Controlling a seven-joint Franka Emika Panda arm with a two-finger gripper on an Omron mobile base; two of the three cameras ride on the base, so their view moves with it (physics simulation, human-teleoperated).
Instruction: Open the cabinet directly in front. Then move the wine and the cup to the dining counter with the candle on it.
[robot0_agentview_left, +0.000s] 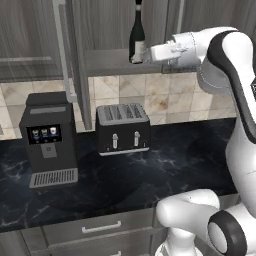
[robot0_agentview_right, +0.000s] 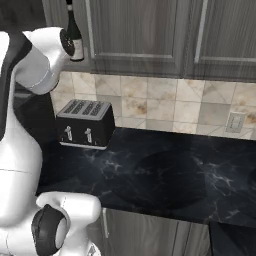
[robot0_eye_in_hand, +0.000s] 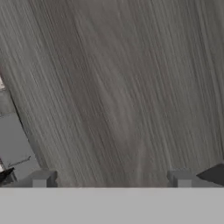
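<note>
My gripper (robot0_eye_in_hand: 111, 178) stands with fingers (robot0_eye_in_hand: 42, 178) spread wide, empty, facing the cabinet's (robot0_eye_in_hand: 122, 87) wood-grain interior, near the wine (robot0_agentview_left: 137, 36).

you have a black coffee machine (robot0_agentview_left: 49, 139) at the left of the black marble counter (robot0_agentview_left: 165, 165), with a small lit screen on its front. a black toaster (robot0_agentview_left: 123, 128) with 4 slots and 2 silver levers stands just to its right, against the beige tiled backsplash (robot0_agentview_right: 165, 102). a white wall outlet (robot0_agentview_right: 234, 122) sits far right.
</note>
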